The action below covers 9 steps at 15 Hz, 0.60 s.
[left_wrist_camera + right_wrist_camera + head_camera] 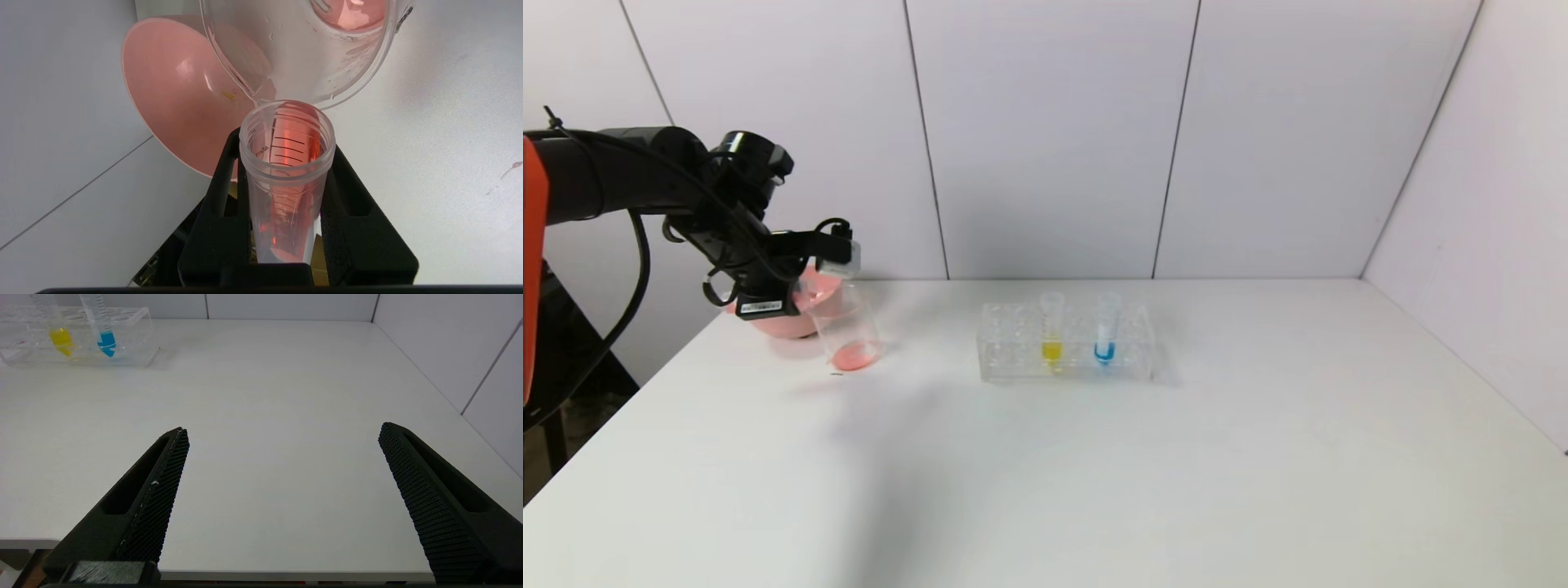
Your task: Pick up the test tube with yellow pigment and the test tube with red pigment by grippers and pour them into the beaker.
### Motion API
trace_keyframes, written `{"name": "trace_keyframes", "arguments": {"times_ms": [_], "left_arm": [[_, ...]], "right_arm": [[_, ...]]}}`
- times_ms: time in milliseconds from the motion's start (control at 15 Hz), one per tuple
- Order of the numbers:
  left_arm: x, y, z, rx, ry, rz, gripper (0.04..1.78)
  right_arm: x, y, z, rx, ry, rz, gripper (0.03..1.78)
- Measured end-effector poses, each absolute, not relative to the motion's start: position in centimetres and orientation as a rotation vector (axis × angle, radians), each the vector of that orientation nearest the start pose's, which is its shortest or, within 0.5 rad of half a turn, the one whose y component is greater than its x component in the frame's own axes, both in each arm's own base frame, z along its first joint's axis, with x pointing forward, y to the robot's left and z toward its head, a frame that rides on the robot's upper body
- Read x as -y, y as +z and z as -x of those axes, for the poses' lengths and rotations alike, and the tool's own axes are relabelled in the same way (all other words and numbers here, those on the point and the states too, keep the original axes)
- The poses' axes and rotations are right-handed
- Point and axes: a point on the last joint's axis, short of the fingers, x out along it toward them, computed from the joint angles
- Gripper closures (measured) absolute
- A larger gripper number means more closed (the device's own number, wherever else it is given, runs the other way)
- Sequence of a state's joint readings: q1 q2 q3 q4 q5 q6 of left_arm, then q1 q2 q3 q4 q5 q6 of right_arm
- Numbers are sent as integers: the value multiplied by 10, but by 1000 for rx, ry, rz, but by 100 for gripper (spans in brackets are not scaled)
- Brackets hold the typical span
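The left pincer (286,192) is holding the test tube with red pigment (286,163) tightly between its two black fingers (216,228), at the far left part of the table (1094,474). The tube is lying tilted, with its open mouth pointing at the rim of the beaker (302,53) and sitting very near to it; I cannot tell if they are touching. Red-orange liquid is showing inside the tube and also on the bottom of the beaker (849,331). The pink bowl (800,314) is standing just behind the beaker, close to the left edge of the table.

The test tube with yellow pigment (1052,327) is standing upright in the clear tube rack (1013,355) at the middle of the table, well apart from the left pincer, and a blue-tipped tube (1105,331) is standing beside it in the same rack.

The right pincer (282,490) is hanging wide and empty over the near right part of the table, well apart from the rack. A wide bare surface is lying between the rack and the right wall and the front edge.
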<state>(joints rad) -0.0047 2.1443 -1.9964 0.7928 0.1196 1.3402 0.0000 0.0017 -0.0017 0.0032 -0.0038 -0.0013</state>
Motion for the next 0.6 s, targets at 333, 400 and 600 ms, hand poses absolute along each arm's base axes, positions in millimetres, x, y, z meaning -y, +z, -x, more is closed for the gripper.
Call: {"name": "trace_keyframes", "arguments": {"times_ms": [333,400,600], "left_arm": [[2,217,-408,-887,-517,-1303,133],[2,217,-408,-895,-507,-1307,133],[3,215,-409,-902,-502,-1302,133]], "right_arm": [[0,76,23,-3,-4,1,11],[0,76,23,-3,-4,1,11],[0,76,23,-3,-4,1,11]]}}
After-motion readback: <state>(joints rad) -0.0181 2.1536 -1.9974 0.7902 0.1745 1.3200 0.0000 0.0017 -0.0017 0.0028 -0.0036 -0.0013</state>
